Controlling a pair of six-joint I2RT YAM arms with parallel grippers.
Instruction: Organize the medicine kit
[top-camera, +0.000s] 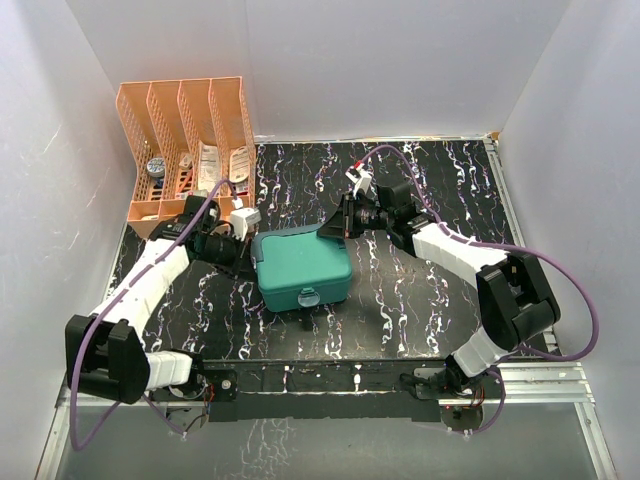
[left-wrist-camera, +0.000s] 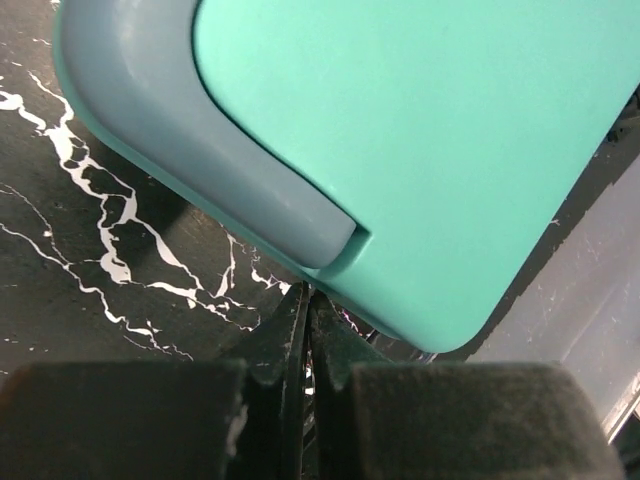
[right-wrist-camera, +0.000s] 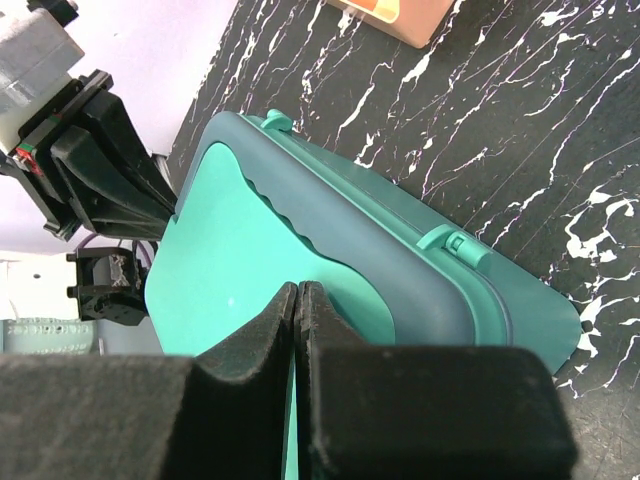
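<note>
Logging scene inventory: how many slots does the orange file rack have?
4, side by side in the orange rack at the table's far-left corner: leftmost, second, third, rightmost. None seems hidden.

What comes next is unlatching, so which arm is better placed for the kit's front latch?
Probably left: the left end effector sits beside the medicine kit, round the corner from the front latch; the right end effector is at the far, hinged edge.
</note>
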